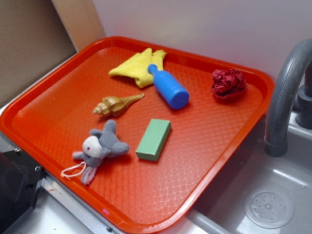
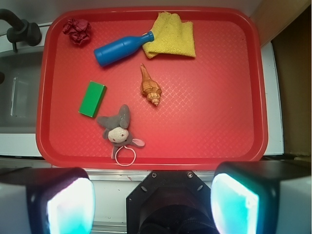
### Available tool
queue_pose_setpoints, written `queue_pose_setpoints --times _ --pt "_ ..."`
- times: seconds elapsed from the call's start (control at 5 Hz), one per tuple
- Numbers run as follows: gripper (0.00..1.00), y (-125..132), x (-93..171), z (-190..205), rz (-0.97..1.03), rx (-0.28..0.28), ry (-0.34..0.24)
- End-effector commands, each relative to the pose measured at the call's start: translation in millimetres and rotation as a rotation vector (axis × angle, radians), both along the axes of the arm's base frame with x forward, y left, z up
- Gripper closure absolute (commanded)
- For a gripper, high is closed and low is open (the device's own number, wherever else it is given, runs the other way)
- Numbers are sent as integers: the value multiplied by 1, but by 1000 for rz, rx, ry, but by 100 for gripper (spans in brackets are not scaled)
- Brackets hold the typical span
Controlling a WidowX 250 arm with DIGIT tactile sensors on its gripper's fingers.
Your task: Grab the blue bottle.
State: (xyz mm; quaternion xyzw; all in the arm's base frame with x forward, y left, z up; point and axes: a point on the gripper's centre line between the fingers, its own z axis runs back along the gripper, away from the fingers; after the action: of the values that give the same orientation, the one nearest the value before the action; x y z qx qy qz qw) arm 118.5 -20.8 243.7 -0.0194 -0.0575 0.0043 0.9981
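Gripper (image 2: 153, 207): only finger pads (image 2: 66, 204) show in wrist view, blurred, cut off by bottom edge; absent from exterior view. Faucet (image 1: 287, 97) cut off by right edge. Blue bottle (image 2: 122, 48) neck tip overlaps yellow cloth (image 2: 170, 36), far ahead of fingers.

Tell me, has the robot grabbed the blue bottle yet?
Not yet. Nothing looks done: the small blue plastic bottle lies on the red plastic tray, its neck touching the yellow cloth. The gripper is open and empty, above the tray's near edge. Reaching, closing and lifting remain.
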Motion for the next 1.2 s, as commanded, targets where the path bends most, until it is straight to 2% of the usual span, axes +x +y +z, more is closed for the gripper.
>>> queue_pose_setpoints --times 0.0,0.2,0.4,0.6,0.8,1.0 --pt "0 0 0 0 0 0 0" --pt "0 -27 18 -5 35 30 6" --pt "0 -51 42 -18 170 34 -66" --pt "0 -70 64 -35 349 38 -186" --pt "0 -78 89 -59 548 46 -237" --pt "0 -75 115 -85 684 54 -257"
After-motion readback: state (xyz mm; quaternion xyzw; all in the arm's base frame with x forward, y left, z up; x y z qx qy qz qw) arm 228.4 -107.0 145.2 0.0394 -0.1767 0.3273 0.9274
